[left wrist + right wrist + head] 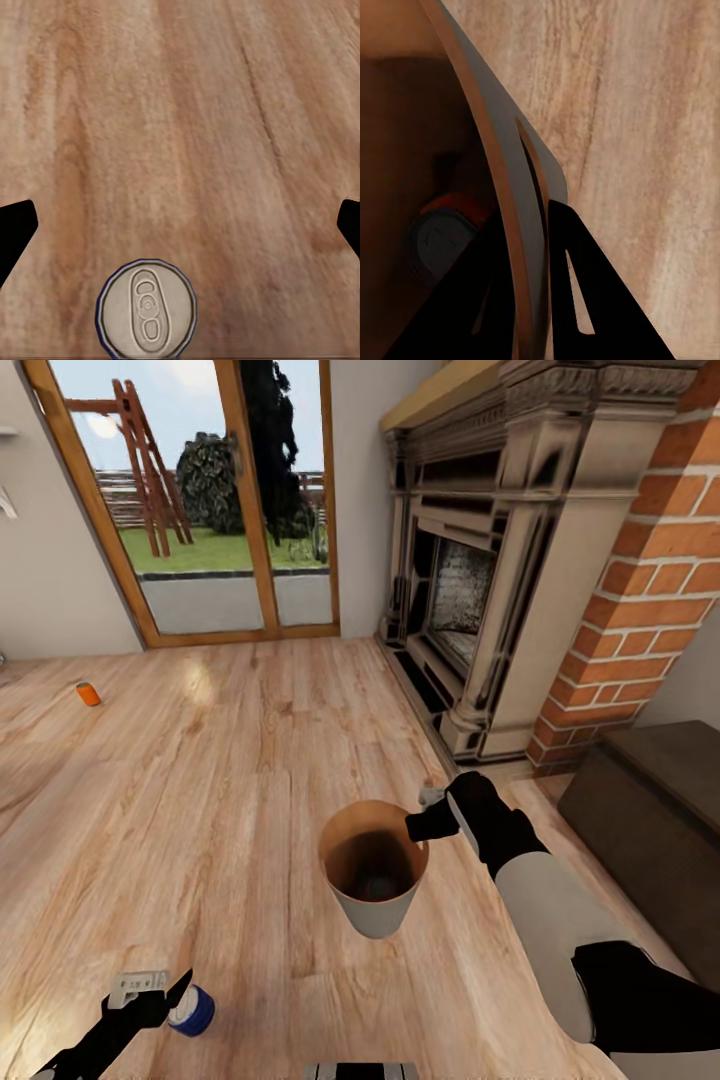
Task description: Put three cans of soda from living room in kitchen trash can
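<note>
Hand (pixel 432 822) pinches tash can (pixel 372 908) rim above floor (pixel 230 790).

One can (pixel 190 1010) stands on the floor (pixel 230 790) left of the bin (pixel 374 870), another (pixel 88 694) far behind

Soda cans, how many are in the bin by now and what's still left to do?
One orange can already lies inside the trash can, which the right gripper holds by the rim above the wood floor. In hand: the left gripper is open beside the upright blue can, not yet closed on it. Left: bin that one, fetch the other orange can near the glass door, then take the bin to the kitchen.
</note>
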